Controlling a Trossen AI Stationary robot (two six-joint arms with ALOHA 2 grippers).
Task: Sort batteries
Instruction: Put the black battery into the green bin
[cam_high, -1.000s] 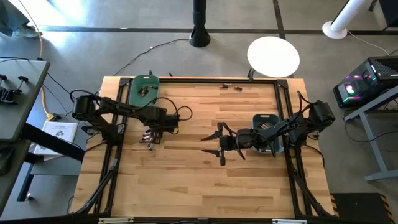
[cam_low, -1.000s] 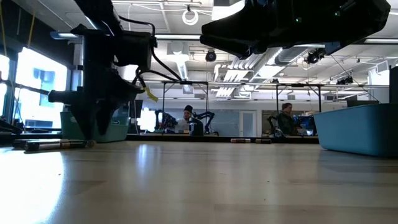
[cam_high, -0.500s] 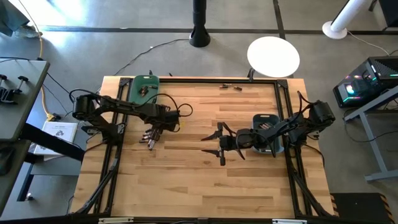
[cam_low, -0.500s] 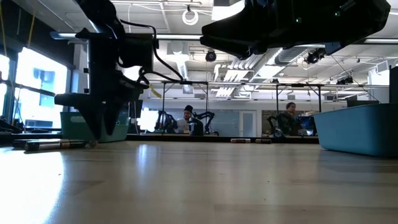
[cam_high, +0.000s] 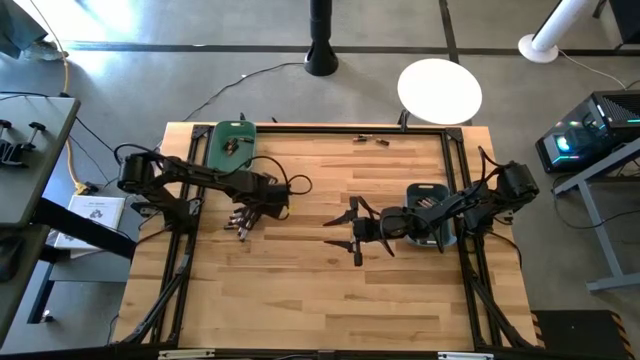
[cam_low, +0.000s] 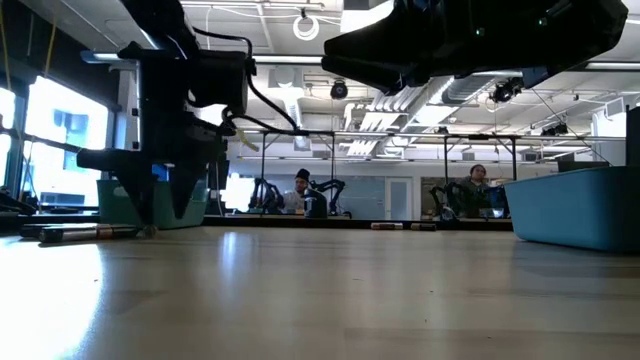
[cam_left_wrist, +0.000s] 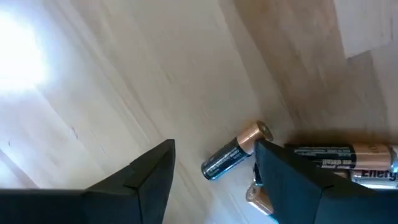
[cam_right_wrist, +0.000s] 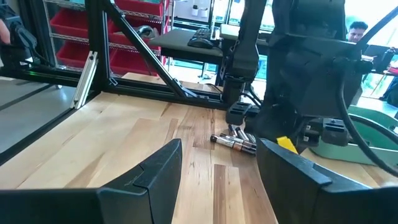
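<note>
My left gripper (cam_high: 243, 218) hangs open, pointing down over a small cluster of batteries (cam_high: 238, 224) near the table's left side. In the left wrist view its gripper (cam_left_wrist: 214, 149) straddles one copper-and-dark battery (cam_left_wrist: 231, 155) lying flat on the wood. A second, silvery battery (cam_left_wrist: 339, 155) and a copper end (cam_left_wrist: 258, 195) lie just beyond one finger. The cluster of batteries (cam_low: 80, 232) also shows in the low view. My right gripper (cam_high: 342, 232) waits open above the table's middle, touching nothing. My left gripper comes from above, pointing down, with one finger (cam_left_wrist: 280, 174) right beside the battery's copper end (cam_left_wrist: 256, 134). I cannot tell whether it touches. The battery lies flat on the table, slanting across the gap between the fingers.
A green bin (cam_high: 232, 142) holding some batteries stands at the far left corner. A blue-grey bin (cam_high: 430, 193) with batteries sits under my right arm. Two loose batteries (cam_high: 370, 139) lie by the far edge. Bare wood stretches along the near half.
My left gripper has shifted slightly over the battery cluster, moving a little toward the table's right and turning somewhat about its wrist. The batteries lie where they were.
</note>
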